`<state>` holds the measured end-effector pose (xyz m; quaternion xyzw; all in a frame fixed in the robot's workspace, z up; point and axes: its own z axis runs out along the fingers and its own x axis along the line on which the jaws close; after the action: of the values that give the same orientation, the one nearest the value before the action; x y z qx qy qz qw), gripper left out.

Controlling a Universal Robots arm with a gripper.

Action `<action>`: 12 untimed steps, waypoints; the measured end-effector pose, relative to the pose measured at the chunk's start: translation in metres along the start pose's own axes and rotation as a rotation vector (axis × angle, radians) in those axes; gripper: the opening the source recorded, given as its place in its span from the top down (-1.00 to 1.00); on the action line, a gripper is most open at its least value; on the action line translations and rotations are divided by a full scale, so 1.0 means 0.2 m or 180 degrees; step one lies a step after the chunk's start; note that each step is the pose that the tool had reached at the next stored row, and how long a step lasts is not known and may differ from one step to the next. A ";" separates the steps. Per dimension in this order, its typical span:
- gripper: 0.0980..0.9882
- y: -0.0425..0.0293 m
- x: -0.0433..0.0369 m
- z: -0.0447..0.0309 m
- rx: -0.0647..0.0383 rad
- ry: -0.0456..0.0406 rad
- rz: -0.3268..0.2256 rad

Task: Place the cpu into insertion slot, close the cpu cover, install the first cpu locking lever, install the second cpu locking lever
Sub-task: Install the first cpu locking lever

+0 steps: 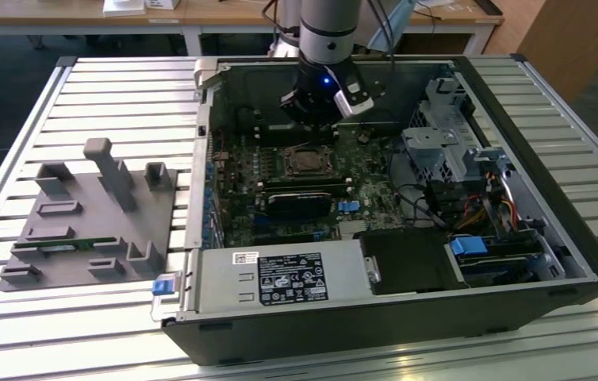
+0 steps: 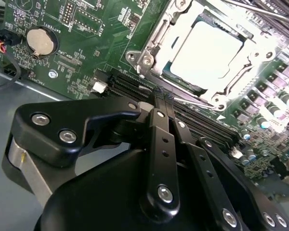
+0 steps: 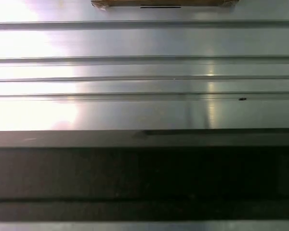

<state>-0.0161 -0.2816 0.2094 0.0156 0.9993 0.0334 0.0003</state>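
The cpu (image 2: 212, 50) lies flat in the insertion slot (image 2: 180, 79) on the green motherboard, its silver top glaring bright. The silver cpu cover (image 2: 151, 41) lies down around it, framing the chip. A thin metal lever rod (image 2: 195, 102) runs along the socket's near edge, and another (image 2: 260, 10) along the far side. My gripper (image 2: 159, 98) has its black fingers together with nothing between them, the tips just beside the socket over the long memory slots. In the exterior view the gripper (image 1: 315, 119) hangs inside the open case just behind the cpu (image 1: 304, 161).
The open computer case (image 1: 584, 262) lies on a slatted metal table (image 3: 144, 72). A power supply (image 1: 277, 278) and drive cage (image 1: 447, 143) flank the board. A grey fixture (image 1: 87, 214) stands on the exterior view's left. A coin battery (image 2: 41, 41) sits on the board.
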 end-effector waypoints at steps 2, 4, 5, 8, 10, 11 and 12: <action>0.98 0.000 -0.006 0.009 0.0000 0.0003 0.0000; 0.98 0.001 -0.010 0.015 0.0000 0.0007 0.0000; 0.98 0.001 -0.011 0.018 0.0000 0.0009 0.0000; 0.98 0.001 -0.014 0.028 0.0008 0.0014 0.0001; 0.98 0.001 -0.014 0.035 0.0014 0.0017 0.0001; 0.98 0.001 -0.015 0.038 0.0016 0.0018 0.0001; 0.98 0.001 -0.015 0.039 0.0020 0.0020 0.0001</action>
<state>-0.0132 -0.2811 0.2017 0.0157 0.9994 0.0303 -0.0028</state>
